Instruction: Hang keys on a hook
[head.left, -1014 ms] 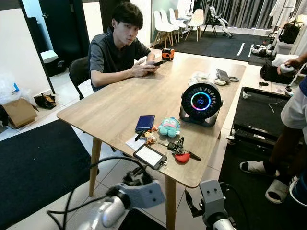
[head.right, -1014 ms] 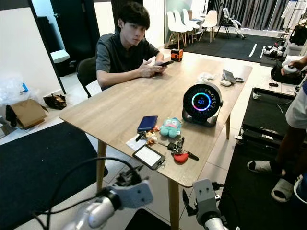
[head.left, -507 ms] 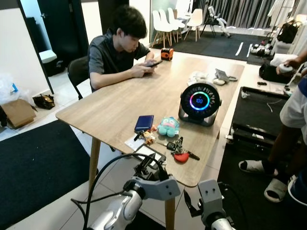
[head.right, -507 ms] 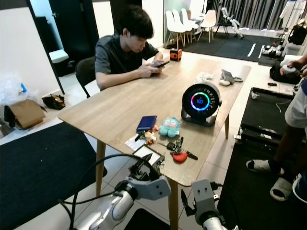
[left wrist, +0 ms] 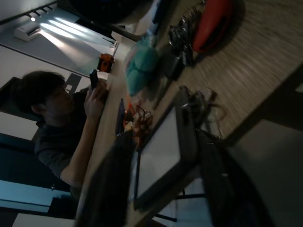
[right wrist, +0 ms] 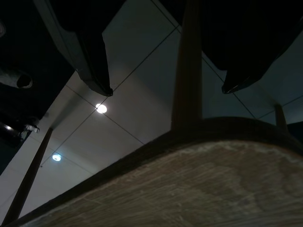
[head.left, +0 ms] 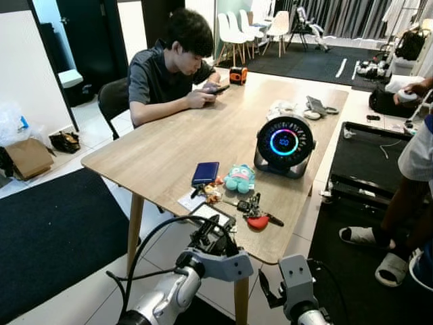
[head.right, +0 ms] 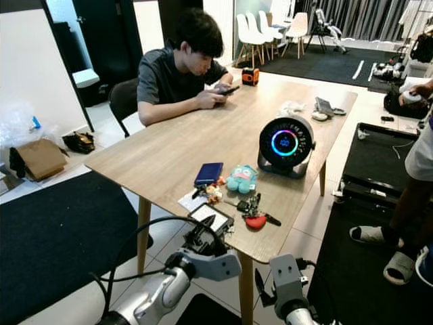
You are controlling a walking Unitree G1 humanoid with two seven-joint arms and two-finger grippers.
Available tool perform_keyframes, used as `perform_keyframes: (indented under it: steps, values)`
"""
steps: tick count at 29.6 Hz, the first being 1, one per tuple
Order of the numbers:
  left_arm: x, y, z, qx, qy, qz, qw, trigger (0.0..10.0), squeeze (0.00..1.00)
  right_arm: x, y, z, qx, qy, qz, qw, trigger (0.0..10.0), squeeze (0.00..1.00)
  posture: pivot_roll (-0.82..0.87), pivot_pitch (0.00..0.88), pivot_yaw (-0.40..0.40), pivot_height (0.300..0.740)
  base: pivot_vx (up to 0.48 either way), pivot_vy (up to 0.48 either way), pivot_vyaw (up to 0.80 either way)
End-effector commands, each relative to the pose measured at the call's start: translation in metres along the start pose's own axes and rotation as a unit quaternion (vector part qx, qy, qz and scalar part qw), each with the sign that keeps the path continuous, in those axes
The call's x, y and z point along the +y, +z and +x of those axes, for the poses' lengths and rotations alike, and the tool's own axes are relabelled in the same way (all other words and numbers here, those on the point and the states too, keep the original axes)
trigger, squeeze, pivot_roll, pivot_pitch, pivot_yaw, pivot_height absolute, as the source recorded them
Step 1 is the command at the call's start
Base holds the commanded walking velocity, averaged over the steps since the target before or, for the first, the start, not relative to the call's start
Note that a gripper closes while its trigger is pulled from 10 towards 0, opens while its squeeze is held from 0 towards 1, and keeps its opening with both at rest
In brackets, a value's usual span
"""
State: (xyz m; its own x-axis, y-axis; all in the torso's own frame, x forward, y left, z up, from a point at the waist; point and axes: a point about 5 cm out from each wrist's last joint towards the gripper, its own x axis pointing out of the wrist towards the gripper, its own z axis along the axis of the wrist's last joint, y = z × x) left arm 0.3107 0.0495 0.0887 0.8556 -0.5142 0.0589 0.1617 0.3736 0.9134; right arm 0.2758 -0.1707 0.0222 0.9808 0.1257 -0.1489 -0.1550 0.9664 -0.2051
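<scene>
**Left gripper at table edge, keys untouched**

Left gripper (head.left: 211, 233), fingers spread apart, sits at the near edge of the wooden table (head.left: 162, 145), straddling the dark tablet (left wrist: 163, 156); 1 s ago it hung farther back, clear of the edge. Keys (head.left: 252, 206) w/ red tag lie on the table just beyond the tablet, beside the teal plush (head.left: 238, 179), not gripped. Right gripper (right wrist: 163, 90), fingers apart, hangs below the table corner, approx. as before. Seated person (head.left: 172, 68) now looks down at a phone.

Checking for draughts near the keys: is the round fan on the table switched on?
On, at least powered: the fan shows a lit coloured ring and glowing digits on its face. Whether its blades spin cannot be told.
</scene>
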Motion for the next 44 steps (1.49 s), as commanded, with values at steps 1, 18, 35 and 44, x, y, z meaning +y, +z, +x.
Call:
perform_keyframes:
  steps: [1, 18, 35, 44]
  values:
    - [-0.008, -0.006, -0.008, 0.005, -0.009, 0.01, 1.0, 0.4, 0.0, 0.001, -0.004, -0.002, 0.011, 0.0, 0.0, 1.0, 10.0, 0.0, 0.03, 0.129, 0.036, 0.74, 0.0, 0.0, 0.0]
    - [-0.009, -0.003, -0.017, -0.009, 0.02, 0.004, 1.0, 10.0, 0.0, 0.002, -0.003, -0.001, 0.011, 0.004, -0.001, 1.0, 10.0, 0.0, 0.03, 0.129, 0.031, 0.74, 0.0, 0.0, 0.0]
    - [-0.011, 0.026, -0.022, -0.075, 0.01, -0.016, 0.997, 10.0, 0.0, 0.003, -0.004, -0.001, 0.014, 0.004, -0.001, 1.0, 10.0, 0.0, 0.04, 0.132, 0.029, 0.74, 0.0, 0.0, 0.0]
    - [-0.028, 0.043, -0.002, -0.011, -0.106, -0.167, 0.98, 10.0, 0.0, 0.002, -0.004, -0.001, 0.013, 0.003, -0.003, 1.0, 10.0, 0.0, 0.03, 0.131, 0.03, 0.74, 0.0, 0.0, 0.0]
